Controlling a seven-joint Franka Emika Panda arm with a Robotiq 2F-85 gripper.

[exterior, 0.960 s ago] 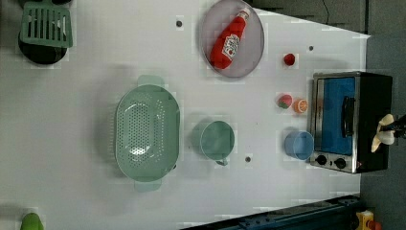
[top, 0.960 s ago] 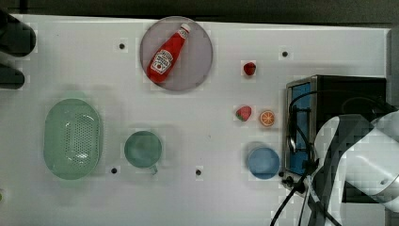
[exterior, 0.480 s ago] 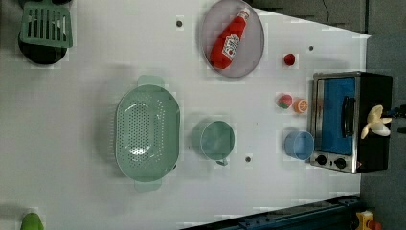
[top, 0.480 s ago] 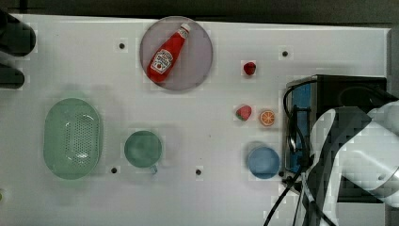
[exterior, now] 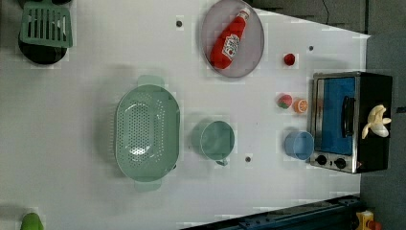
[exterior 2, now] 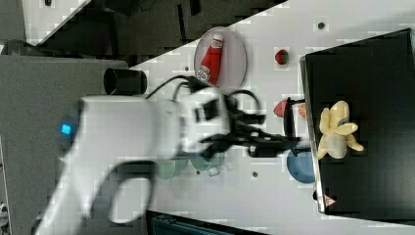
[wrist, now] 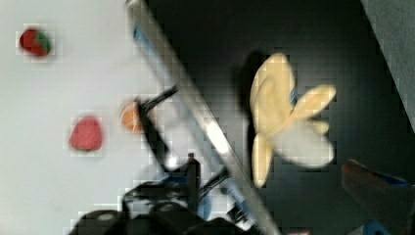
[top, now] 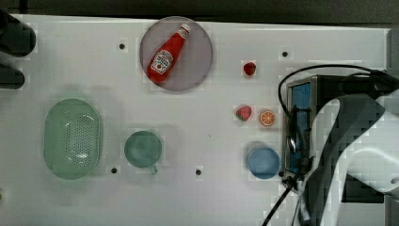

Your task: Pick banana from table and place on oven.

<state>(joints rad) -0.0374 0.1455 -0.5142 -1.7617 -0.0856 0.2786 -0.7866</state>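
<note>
Banana [exterior 2: 335, 131] now lying on oven [exterior 2: 372, 88] top | peeled, pale cream | tool [exterior 2: 293, 143] released

Peeled banana [wrist: 286, 122] lying on the oven's [wrist: 205, 63] black top, skin flaps splayed. Beyond the silver edge — white table [wrist: 58, 196], two strawberries [wrist: 85, 133] apart, an orange slice [wrist: 131, 116] near the edge — partly behind dark rods.

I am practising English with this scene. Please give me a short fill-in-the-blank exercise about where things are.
1. The pale yellow peeled banana lies on the black top of the ____.
2. The red ketchup bottle lies on a round grey ____.
3. Beside the silver toaster oven stands a small ____ bowl.

Missing words: oven; plate; blue
</note>
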